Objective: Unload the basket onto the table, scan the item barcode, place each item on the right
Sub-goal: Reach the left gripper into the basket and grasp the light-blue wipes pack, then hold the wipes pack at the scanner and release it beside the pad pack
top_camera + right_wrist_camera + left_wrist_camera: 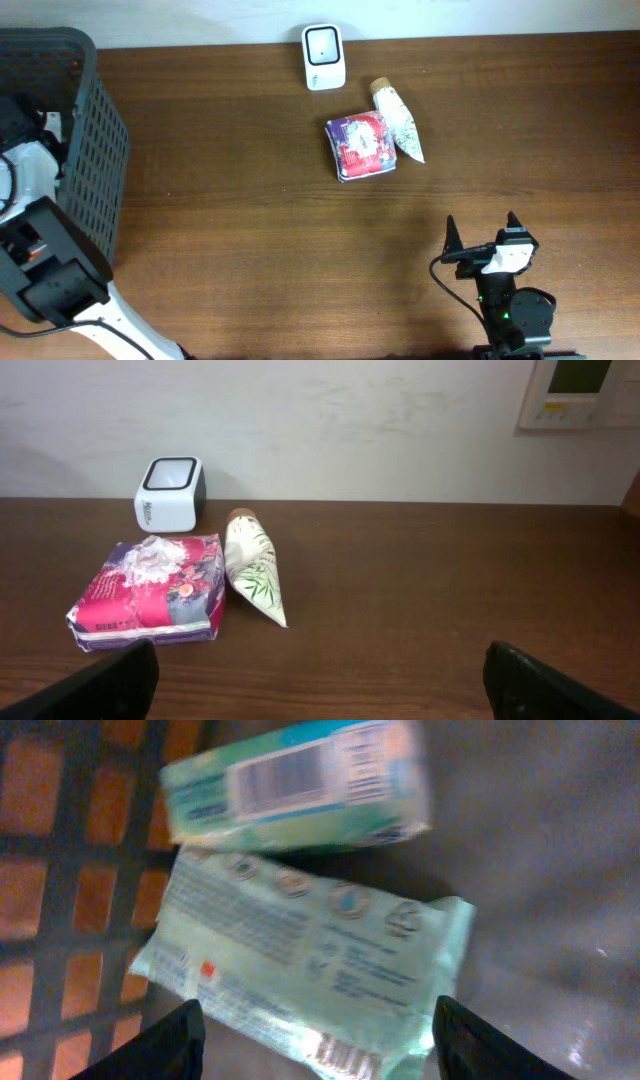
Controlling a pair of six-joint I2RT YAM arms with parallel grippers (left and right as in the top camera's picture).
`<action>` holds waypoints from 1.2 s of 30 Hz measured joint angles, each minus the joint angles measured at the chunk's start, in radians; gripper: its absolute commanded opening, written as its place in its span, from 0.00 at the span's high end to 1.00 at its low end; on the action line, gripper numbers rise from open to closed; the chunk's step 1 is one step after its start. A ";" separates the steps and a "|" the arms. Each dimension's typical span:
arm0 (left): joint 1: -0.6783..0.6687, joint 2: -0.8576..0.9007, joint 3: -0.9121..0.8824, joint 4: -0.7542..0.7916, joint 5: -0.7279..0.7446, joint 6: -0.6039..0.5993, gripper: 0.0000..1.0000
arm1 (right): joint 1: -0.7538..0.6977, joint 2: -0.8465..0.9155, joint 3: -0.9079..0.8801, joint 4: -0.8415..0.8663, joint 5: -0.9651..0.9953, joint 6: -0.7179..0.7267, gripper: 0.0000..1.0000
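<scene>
Risk, grip: the pale green pack (310, 970) looks soft and flat. Closing on its end could crumple it, or it could slip on the lift.
Risk, neighbour: the teal pack (295, 785) lies against its far edge and may drag along.
Risk, scan: its barcode sits by my fingers (465, 1040), which could hide it from the scanner (324, 57), well apart across the table.
Left arm: reaching down inside the basket (100, 150).
Left gripper (315, 1045): jaws astride the pack's end. I cannot tell whether the pads touch.
Right gripper (322, 685): spread wide, empty, low over the table.
</scene>
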 measured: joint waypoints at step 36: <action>0.078 -0.391 0.026 -0.089 0.309 -0.723 1.00 | 0.000 0.000 0.000 0.000 0.000 0.001 0.02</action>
